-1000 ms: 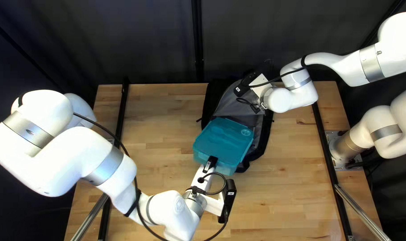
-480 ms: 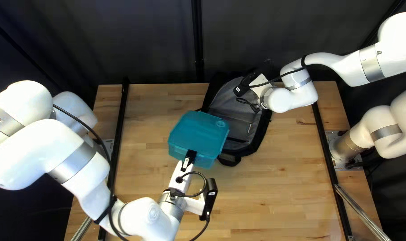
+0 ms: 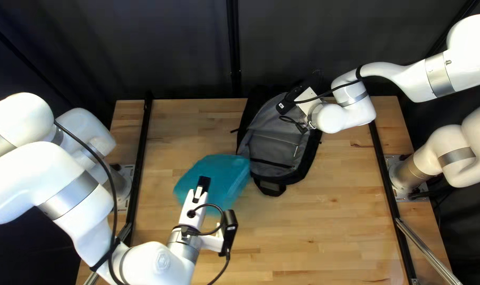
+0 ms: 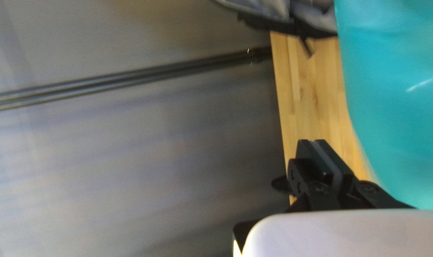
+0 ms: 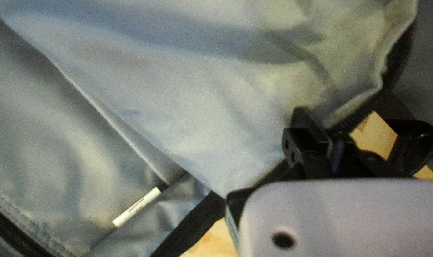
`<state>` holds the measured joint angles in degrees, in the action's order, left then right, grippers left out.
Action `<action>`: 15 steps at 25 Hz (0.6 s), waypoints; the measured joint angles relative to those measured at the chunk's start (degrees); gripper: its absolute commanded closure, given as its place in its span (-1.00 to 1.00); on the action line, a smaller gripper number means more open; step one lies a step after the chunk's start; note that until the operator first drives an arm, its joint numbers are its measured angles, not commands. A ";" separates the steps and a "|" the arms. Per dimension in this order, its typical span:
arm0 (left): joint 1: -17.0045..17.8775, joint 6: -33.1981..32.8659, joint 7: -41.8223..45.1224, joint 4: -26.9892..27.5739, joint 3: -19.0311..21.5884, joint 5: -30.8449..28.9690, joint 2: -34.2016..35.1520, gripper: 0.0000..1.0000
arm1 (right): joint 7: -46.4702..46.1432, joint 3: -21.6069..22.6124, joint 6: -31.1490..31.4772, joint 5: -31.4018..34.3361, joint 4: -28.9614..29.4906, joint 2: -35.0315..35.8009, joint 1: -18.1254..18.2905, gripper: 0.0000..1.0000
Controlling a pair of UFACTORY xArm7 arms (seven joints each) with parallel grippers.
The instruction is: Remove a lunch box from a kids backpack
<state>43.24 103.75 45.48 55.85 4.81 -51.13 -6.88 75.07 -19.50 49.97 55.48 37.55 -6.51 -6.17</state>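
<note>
Lower the lunch box gently, left of the backpack; left end effector closed, hold unclear; right end effector pinching the backpack.

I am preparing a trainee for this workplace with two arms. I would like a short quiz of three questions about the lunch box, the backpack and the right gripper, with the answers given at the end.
1. True or false: the lunch box is still inside the backpack.

2. Choose one. What colour is the backpack's lining?
a) red
b) grey
c) yellow

3. Fill in the missing word: the right gripper is shut on the edge of the ____.

Key:
1. False; the lunch box is outside, to the left of the backpack in the top left view.
2. b
3. backpack
</note>
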 measured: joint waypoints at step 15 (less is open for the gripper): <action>1.62 1.35 4.76 -0.84 1.45 5.67 -0.53 1.00 | 0.00 0.00 0.00 0.00 0.00 0.00 0.00 1.00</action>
<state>44.86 105.10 50.24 55.01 6.26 -45.45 -7.41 75.07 -19.50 49.97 55.48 37.55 -6.51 -6.17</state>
